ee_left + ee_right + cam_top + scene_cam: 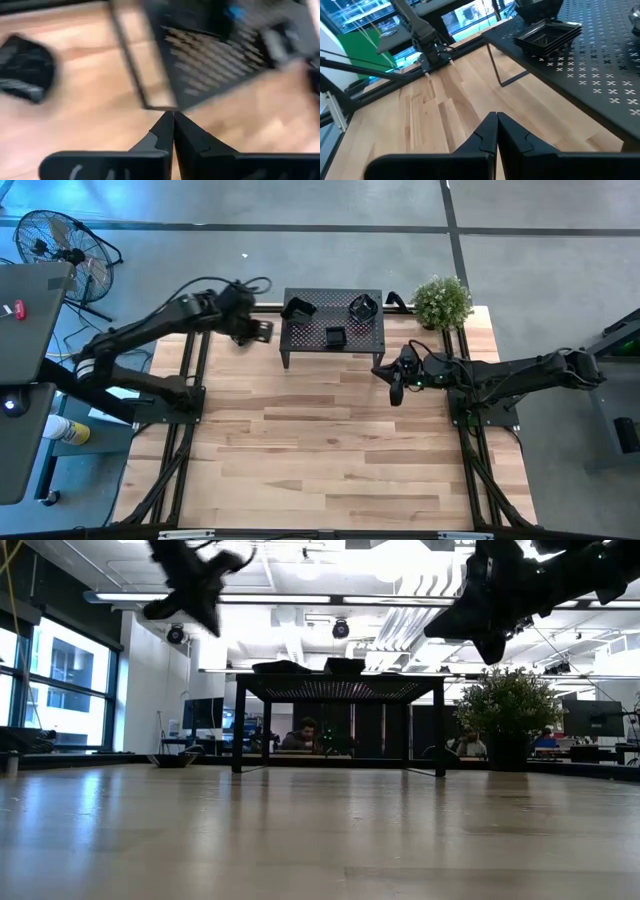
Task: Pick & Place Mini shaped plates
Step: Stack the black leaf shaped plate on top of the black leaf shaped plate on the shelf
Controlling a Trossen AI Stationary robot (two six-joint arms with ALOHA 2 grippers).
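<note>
I see mini shaped plates on the rack at the surface's far edge, plant to its right.

We see the left gripper raised off the table at the end of an arm stretched forward, its fingers pressed together with nothing between them. The right gripper hangs in the air too, fingers closed and empty, its arm reaching inward.

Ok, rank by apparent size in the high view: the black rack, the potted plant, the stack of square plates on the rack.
1. black rack, clearly the largest.
2. potted plant, well smaller than the rack.
3. stack of square plates, by far the smallest.
</note>
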